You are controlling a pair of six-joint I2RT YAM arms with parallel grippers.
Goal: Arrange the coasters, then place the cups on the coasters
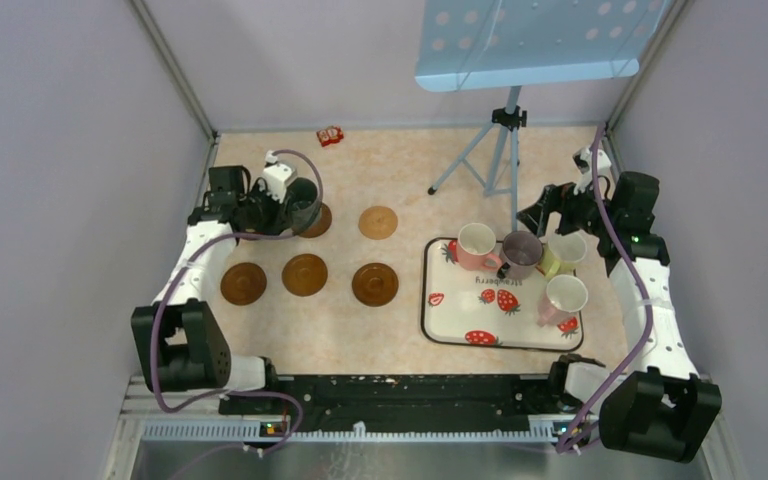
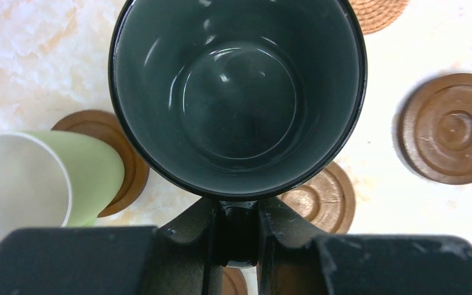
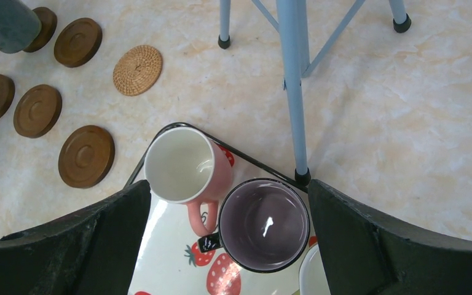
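My left gripper is shut on the handle of a dark green cup, held upright over a brown coaster; the cup is in the air. In the top view this gripper and cup are at the back left. A pale green cup stands on another coaster. Three bare coasters form the front row, with a tan woven one behind. My right gripper is open above the mauve cup, which sits beside the pink cup.
The white strawberry tray at the right holds the pink, mauve, yellow-green and light pink cups. A blue music stand's tripod stands just behind it, one foot at the tray's rim. A small red object lies by the back wall.
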